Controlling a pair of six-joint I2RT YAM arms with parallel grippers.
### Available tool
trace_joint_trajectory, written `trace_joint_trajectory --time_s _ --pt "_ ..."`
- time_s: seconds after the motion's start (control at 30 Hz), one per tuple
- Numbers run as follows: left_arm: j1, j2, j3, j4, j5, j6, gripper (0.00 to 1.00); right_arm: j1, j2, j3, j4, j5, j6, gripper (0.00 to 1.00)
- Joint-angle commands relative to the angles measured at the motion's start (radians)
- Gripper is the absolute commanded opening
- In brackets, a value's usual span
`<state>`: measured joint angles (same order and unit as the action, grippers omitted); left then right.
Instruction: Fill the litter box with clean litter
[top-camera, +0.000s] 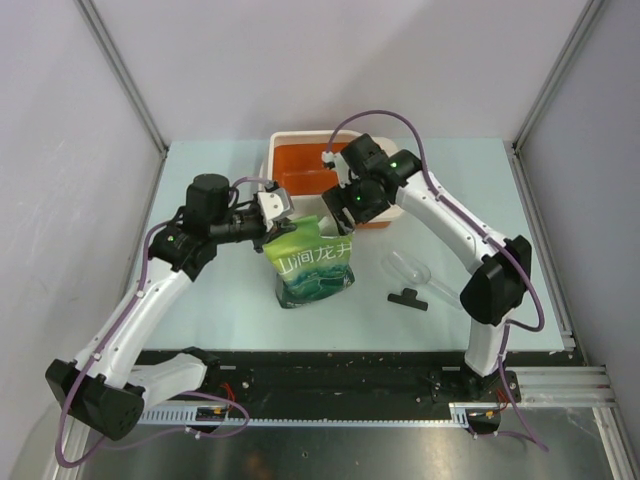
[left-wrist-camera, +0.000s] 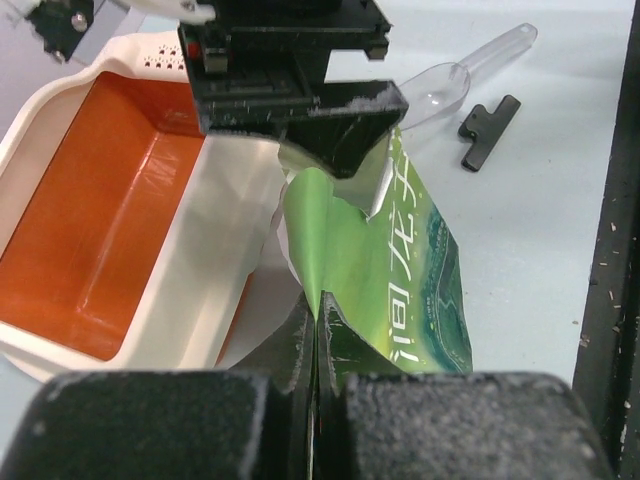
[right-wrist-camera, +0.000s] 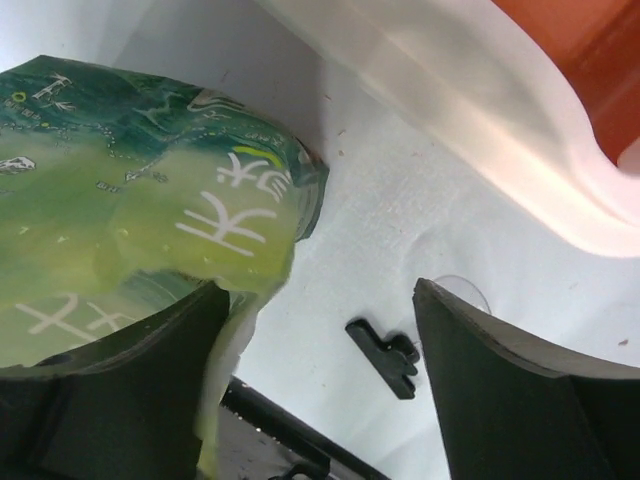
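Observation:
The litter box (top-camera: 285, 140), orange inside with a cream rim, stands at the back centre; its inside looks bare, and no litter granules show in any view. A green pouch with white characters (top-camera: 316, 265) stands upright in front of it. My left gripper (top-camera: 284, 226) is shut on the pouch's top left edge; in the left wrist view the pads (left-wrist-camera: 300, 335) pinch the green film (left-wrist-camera: 400, 280), with the box rim (left-wrist-camera: 205, 260) alongside. My right gripper (top-camera: 338, 213) is open at the pouch's top right. In the right wrist view its left finger (right-wrist-camera: 150, 360) lies against the pouch (right-wrist-camera: 130, 200).
A clear plastic scoop (top-camera: 412, 268) and a black clip (top-camera: 408, 298) lie on the table right of the pouch; both also show in the left wrist view, the scoop (left-wrist-camera: 440, 85) and the clip (left-wrist-camera: 488, 128). The clip shows between my right fingers (right-wrist-camera: 385, 355).

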<state>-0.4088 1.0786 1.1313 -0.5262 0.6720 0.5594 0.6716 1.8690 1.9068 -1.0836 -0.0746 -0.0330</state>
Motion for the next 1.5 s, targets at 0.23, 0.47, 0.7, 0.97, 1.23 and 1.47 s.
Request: trace_joint_trajectory --time_s 0.23,0.47,0.7,0.97,1.23,1.47 --pt "0.007 -0.014 0.079 0.15 -0.011 0.105 0.0 0.063 -0.021 0.132 -0.116 -0.034 -0.021 0.0" --pt "0.048 0.056 0.149 0.255 -0.037 0.206 0.0 -0.029 0.039 0.265 -0.099 0.058 -0.008 0.0" --pt "0.079 0.141 0.234 0.284 0.073 0.231 0.0 -0.092 0.068 0.293 -0.101 0.095 -0.019 0.0" --pt "0.062 0.158 0.167 0.307 0.123 0.165 0.0 -0.109 0.073 0.273 -0.085 -0.014 -0.031 0.08" --pt "0.013 0.158 0.162 0.33 0.11 0.085 0.0 -0.338 -0.008 0.379 -0.067 -0.439 -0.108 0.7" --pt "-0.018 0.15 0.139 0.33 0.1 0.047 0.0 -0.578 -0.393 -0.45 0.017 -0.424 -0.758 0.76"
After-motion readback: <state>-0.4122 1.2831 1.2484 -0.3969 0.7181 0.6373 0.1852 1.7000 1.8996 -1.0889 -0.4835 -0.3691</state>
